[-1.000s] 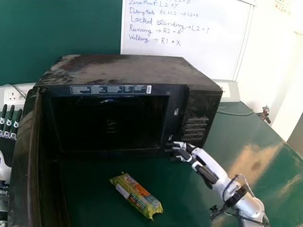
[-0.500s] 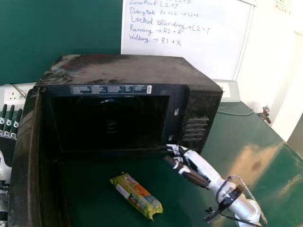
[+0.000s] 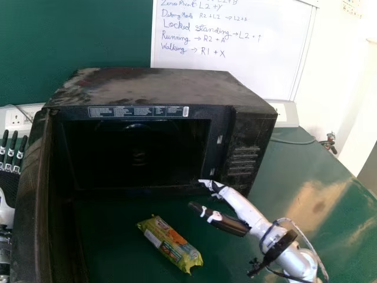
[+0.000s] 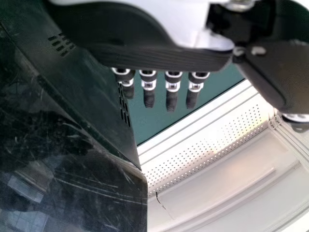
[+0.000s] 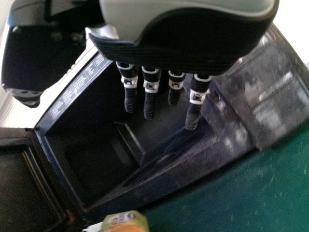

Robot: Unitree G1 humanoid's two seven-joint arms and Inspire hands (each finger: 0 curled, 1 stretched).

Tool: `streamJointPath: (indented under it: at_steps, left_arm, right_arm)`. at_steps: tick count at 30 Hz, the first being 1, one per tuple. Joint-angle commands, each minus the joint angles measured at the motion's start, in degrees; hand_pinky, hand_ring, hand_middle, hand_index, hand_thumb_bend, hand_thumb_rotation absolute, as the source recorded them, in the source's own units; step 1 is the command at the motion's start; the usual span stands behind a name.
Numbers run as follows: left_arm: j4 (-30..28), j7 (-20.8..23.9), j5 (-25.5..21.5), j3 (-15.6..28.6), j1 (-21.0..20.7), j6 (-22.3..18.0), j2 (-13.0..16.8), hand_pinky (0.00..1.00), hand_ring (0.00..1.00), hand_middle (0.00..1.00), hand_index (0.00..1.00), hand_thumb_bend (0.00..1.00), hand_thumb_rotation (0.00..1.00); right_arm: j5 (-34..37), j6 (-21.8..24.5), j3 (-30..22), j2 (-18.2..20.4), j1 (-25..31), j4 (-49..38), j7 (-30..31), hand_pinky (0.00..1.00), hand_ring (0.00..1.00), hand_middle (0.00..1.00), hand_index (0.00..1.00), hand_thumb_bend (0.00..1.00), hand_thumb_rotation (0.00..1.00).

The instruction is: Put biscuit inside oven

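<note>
Green pack (image 3: pixel 169 243) outside the oven (image 3: pixel 171 88)
It lay left of our open right hand (image 3: pixel 240 206); our left hand (image 3: pixel 8 181) was open too.

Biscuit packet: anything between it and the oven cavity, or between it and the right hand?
Nothing visible between right hand and packet. Toward the cavity, only the oven's bottom frame, a sill along the opening; door is open.

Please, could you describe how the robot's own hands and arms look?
The left hand and right hand have black fingers with pale bands, and pale shells beside ribbed black edges. The right arm is silvery white, with a black ring and looping cables near the wrist.
</note>
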Motion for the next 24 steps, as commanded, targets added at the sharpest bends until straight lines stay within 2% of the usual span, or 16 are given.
streamJointPath:
  at_steps: [1, 7, 13, 20, 24]
  left_arm:
    - [3.3, -0.2, 0.1, -0.2, 2.2, 1.0, -3.4, 0.00, 0.08, 0.67, 1.00, 0.34, 1.00]
    - [2.5, 0.1, 0.0, -0.2, 2.4, 1.0, -3.7, 0.00, 0.02, 0.66, 1.00, 0.33, 1.00]
    - [2.9, -0.2, -0.1, -0.1, 2.3, 1.7, -3.5, 0.00, 0.09, 0.66, 1.00, 0.36, 1.00]
    - [2.5, 0.8, 0.0, -0.1, 2.4, 1.4, -3.7, 0.00, 0.01, 0.66, 1.00, 0.35, 1.00]
    - [2.1, 1.3, -0.1, -0.1, 2.5, 1.6, -3.9, 0.00, 0.06, 0.66, 1.00, 0.35, 1.00]
  right_arm:
    - [-1.3, 0.6, 0.7, 0.3, 0.8, -0.8, -1.2, 0.80, 0.89, 0.92, 0.92, 0.91, 0.28]
    - [-4.5, -0.1, 1.9, 0.4, 1.3, -1.2, -3.6, 0.79, 0.89, 0.92, 0.93, 0.91, 0.28]
    - [-5.1, -0.9, 3.3, 0.4, 1.4, -1.2, -4.1, 0.82, 0.90, 0.93, 0.93, 0.92, 0.29]
    - [-5.1, -0.9, 4.3, -0.2, 1.3, -1.5, -3.2, 0.84, 0.90, 0.93, 0.93, 0.93, 0.31]
    - [-5.7, -1.0, 4.9, -0.5, 1.1, -1.6, -3.0, 0.85, 0.90, 0.93, 0.93, 0.94, 0.31]
